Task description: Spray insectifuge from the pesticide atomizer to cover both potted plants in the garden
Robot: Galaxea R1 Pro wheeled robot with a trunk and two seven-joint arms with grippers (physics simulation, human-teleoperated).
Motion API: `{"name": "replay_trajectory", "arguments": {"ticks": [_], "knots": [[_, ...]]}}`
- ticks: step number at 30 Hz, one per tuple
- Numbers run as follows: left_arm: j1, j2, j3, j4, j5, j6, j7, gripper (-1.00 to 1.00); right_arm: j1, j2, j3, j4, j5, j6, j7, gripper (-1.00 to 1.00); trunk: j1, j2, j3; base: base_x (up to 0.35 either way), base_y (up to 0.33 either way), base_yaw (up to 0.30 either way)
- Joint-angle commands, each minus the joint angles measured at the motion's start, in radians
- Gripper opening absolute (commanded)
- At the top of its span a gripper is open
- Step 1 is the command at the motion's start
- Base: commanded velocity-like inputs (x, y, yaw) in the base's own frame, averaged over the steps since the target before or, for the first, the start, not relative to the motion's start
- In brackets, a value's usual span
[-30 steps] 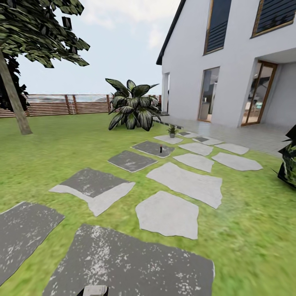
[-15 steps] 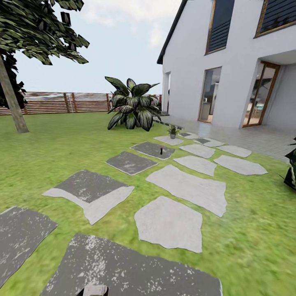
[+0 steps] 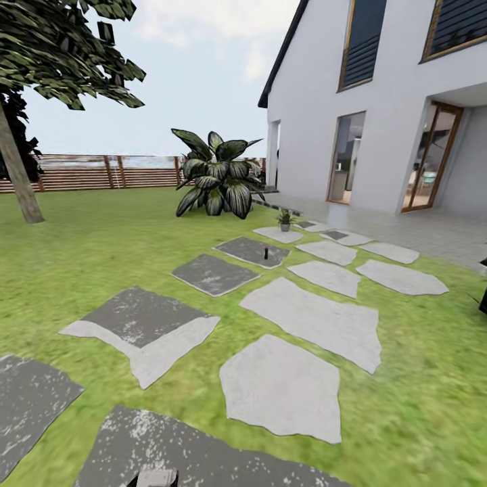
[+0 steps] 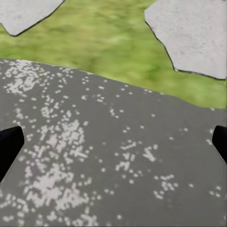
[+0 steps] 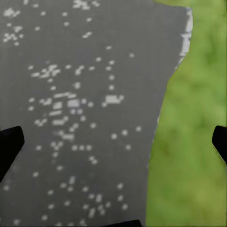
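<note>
Far ahead in the head view a small dark upright bottle with a reddish top, the pesticide atomizer [image 3: 266, 251], stands on a dark grey paving slab [image 3: 251, 250] of the garden. Beyond it, near the house terrace, one small green potted plant [image 3: 285, 218] sits by a pale slab. My left gripper [image 4: 113, 144] hangs open over a speckled dark slab, its black fingertips [image 4: 9, 146] far apart with nothing between them. My right gripper [image 5: 113, 142] is open too, over a dark slab's edge beside grass.
Grey stone slabs [image 3: 311, 321] run across the lawn [image 3: 101, 250] towards a white house [image 3: 379, 101]. A tall dark white-streaked plant [image 3: 216, 174] stands behind the slabs, a tree trunk [image 3: 17, 179] at the left and a brown slat fence [image 3: 101, 172] at the back. A dark plant's edge [image 3: 483, 297] pokes in at the right.
The whole head view has shifted: the slabs have slid lower and the dark plant at the right has nearly left the picture, so the camera has moved forward. The atomizer and plant stay put.
</note>
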Motion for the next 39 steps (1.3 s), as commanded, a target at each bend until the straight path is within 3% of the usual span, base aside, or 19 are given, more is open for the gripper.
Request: {"name": "replay_trajectory", "arguments": {"ticks": [1, 39], "knots": [[-0.001, 0.0, 0.0, 0.0, 0.0, -0.003, 0.0, 1.0, -0.001, 0.0, -0.002, 0.001, 0.0, -0.003, 0.0, 1.0, 0.0, 0.0, -0.001, 0.268, 0.0, 0.0], [-0.001, 0.0, 0.0, 0.001, 0.0, -0.003, 0.0, 1.0, -0.001, 0.0, -0.002, 0.002, 0.0, -0.003, 0.0, 1.0, 0.0, 0.0, -0.001, 0.268, 0.0, 0.0]]}}
